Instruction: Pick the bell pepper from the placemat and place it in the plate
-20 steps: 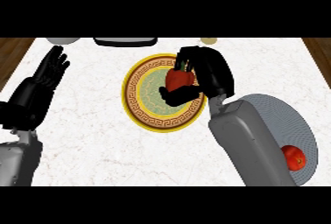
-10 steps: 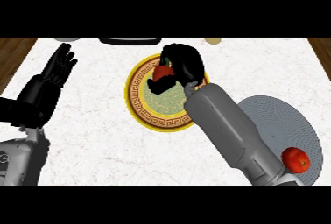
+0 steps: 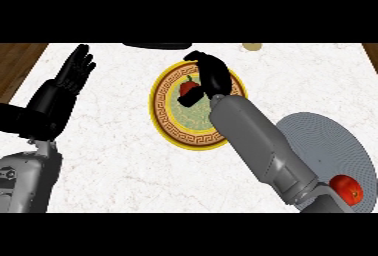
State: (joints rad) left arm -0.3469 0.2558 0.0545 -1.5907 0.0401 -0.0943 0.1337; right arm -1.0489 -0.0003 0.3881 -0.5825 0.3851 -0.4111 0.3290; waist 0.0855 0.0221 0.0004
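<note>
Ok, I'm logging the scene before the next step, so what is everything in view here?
plate: one, yellow rim with a dark key pattern, pale middle, centre of the counter
pepper: one, red, on the plate's upper part, between the right hand's fingers and thumb
placemat: one, grey, round, right of the plate
round thing: one, red, at the placemat's lower edge, partly hidden by the right forearm
small thing: one, beige, at the counter's far edge
dark thing: one, black, at the far edge, cut off by the view
counter: one, white marble
left hand: black, open, fingers up, resting at the left
right hand: black, opened round the pepper on the plate
</note>
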